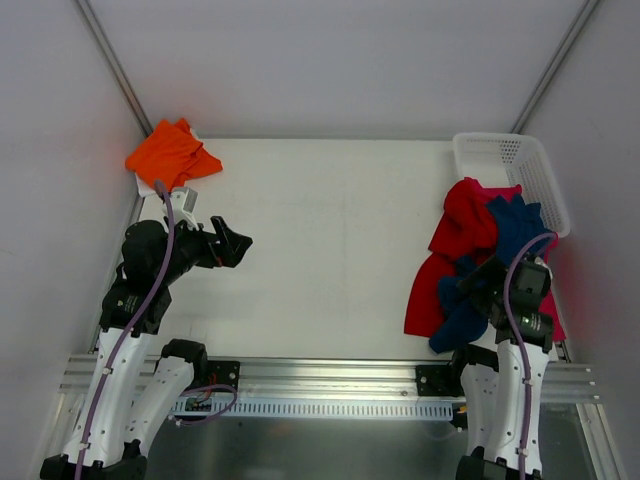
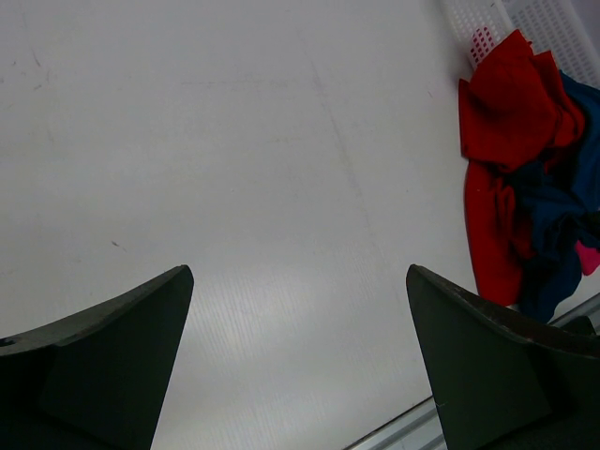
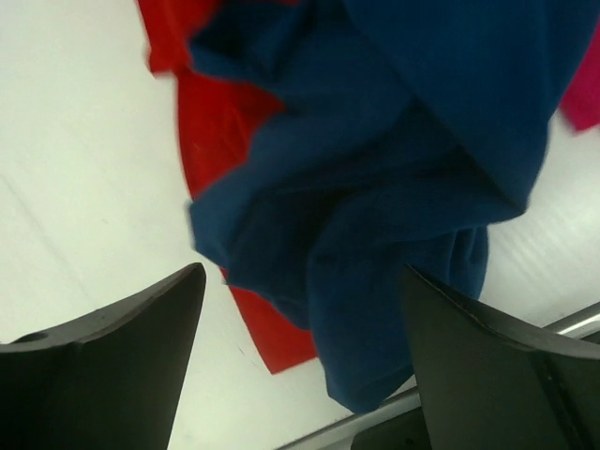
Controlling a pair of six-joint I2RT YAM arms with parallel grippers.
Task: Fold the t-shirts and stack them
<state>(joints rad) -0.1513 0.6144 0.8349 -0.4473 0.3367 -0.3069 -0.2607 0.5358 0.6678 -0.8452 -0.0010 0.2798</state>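
A crumpled pile of t-shirts lies at the right of the table: a red t-shirt (image 1: 462, 225) with a navy blue t-shirt (image 1: 516, 226) bunched over it. A magenta-pink t-shirt (image 3: 583, 94) peeks out at the pile's edge. In the right wrist view the navy t-shirt (image 3: 394, 187) lies loose under and between the wide-apart fingers (image 3: 112, 366) of my right gripper (image 3: 305, 281), which is open. The orange t-shirt (image 1: 172, 155) sits crumpled at the far left corner. My left gripper (image 2: 300, 281) is open over bare table, near the left side (image 1: 235, 245).
A white mesh basket (image 1: 512, 168) stands at the far right corner, touching the pile. The metal rail (image 1: 330, 378) runs along the near edge. Grey walls close in the table on the left, right and back.
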